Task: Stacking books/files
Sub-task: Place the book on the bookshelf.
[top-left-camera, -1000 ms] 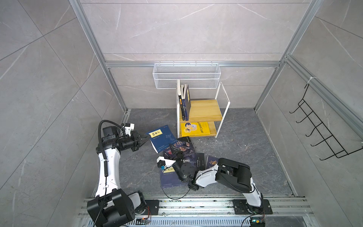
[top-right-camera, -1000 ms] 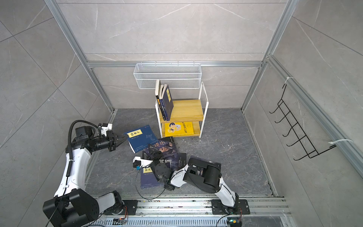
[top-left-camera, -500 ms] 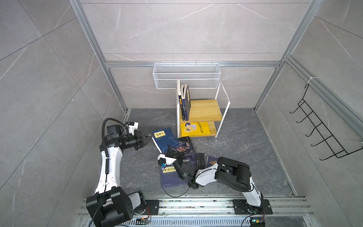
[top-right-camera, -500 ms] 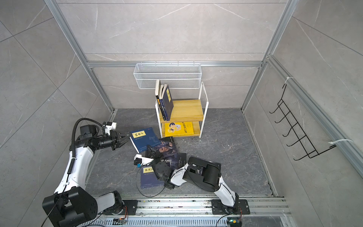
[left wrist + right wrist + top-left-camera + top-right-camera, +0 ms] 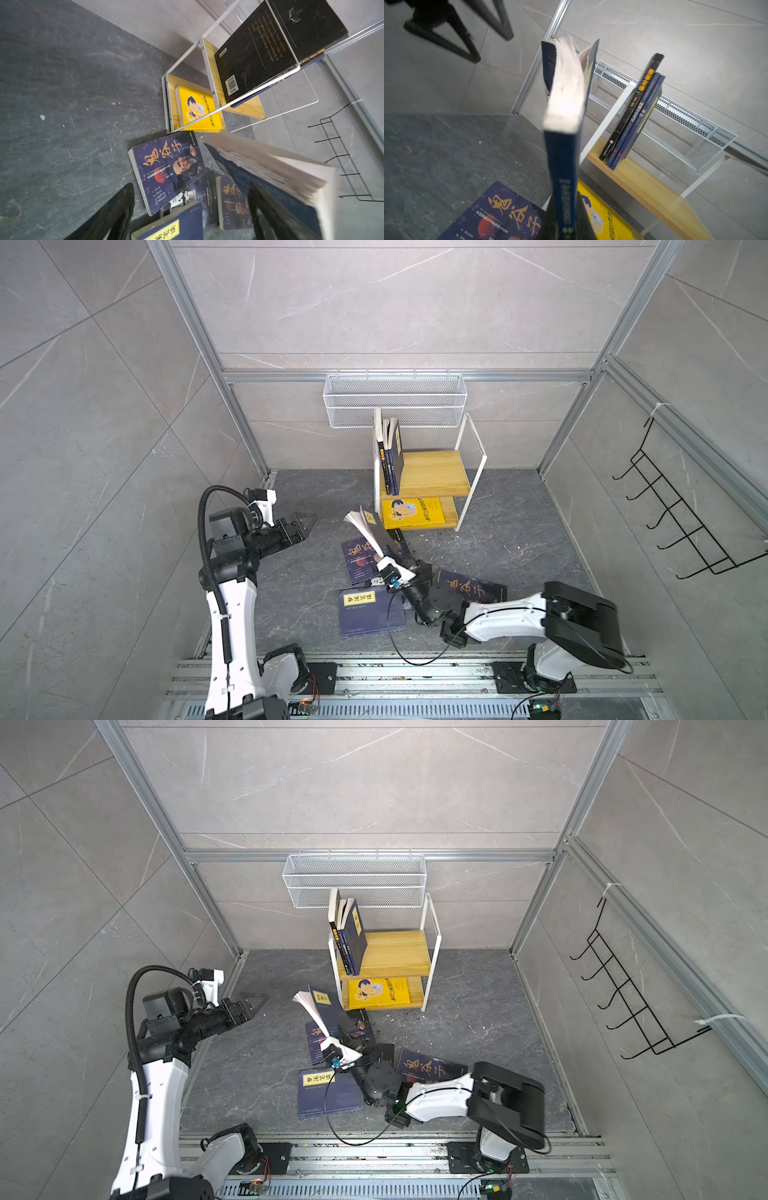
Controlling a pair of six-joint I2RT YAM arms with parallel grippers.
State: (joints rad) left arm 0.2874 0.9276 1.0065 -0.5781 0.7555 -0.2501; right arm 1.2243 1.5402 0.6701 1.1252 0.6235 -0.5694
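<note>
The right gripper [image 5: 395,570] pinches a navy book [image 5: 370,531] by the lower end of its spine. It holds the book off the floor [image 5: 299,593], tilted toward the shelf [image 5: 434,468], with the pages fanning at the free end. In the right wrist view a finger [image 5: 582,226] sits on either side of the spine. The left gripper [image 5: 311,522] hangs in the air beside the raised book, well apart from it, jaws spread and empty.

Below the raised book a portrait book [image 5: 356,562] with gold calligraphy lies flat on the floor. A dark book [image 5: 204,193] lies partly under it. A label book [image 5: 370,616], navy with a yellow title strip, lies flat nearer the rail, just beside the right arm. A second portrait book [image 5: 471,588] lies on that arm's far side, partly hidden by it.

Three upright books [image 5: 390,456] (one black, two navy) lean at the left end of the shelf's top board. A yellow book [image 5: 411,512] lies flat on the lower board. A mesh basket [image 5: 395,402] hangs on the back wall above the shelf, and black hooks [image 5: 681,526] hang on the side wall.
</note>
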